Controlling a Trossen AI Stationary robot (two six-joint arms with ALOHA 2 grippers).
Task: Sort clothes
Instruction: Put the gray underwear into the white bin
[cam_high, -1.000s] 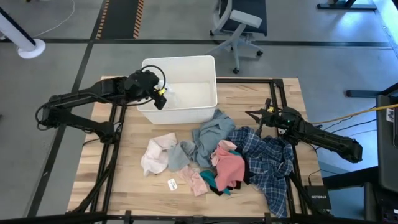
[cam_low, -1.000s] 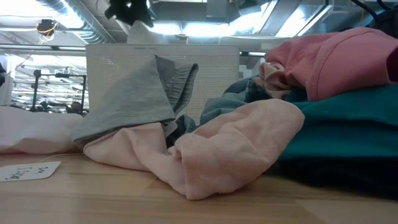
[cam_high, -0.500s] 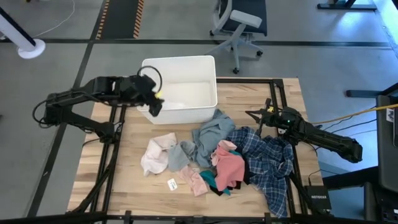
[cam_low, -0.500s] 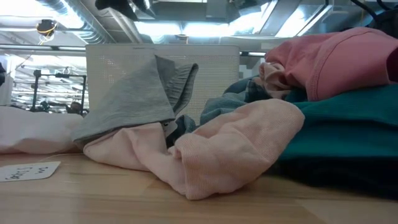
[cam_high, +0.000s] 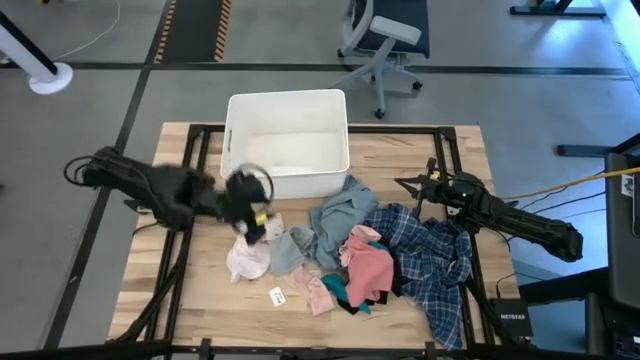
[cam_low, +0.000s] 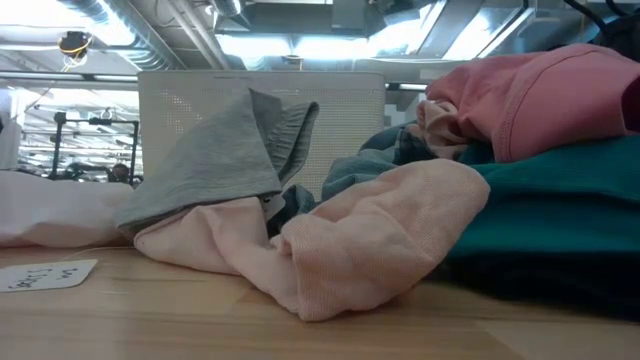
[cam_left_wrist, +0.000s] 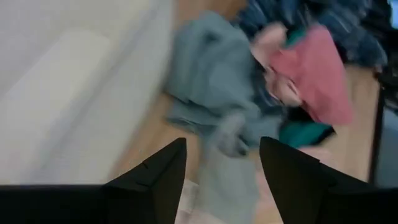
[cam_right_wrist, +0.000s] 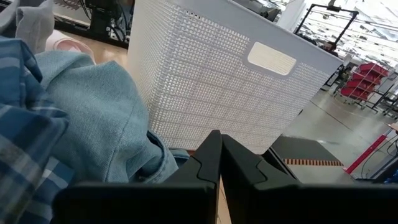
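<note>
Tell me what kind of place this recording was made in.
Probably a lab or workshop, not a home: a wooden table on a black metal frame, bare grey concrete floor, a wheeled office chair, and exposed ceiling ducts.

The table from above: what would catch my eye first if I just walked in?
Probably the heap of clothes spilling over the wooden table: a plaid shirt at the right, a pink piece in the middle, a grey-blue top nearer the white bin at the far edge. The left gripper hangs open over the heap's left end; the right gripper waits shut beside the shirt.
</note>
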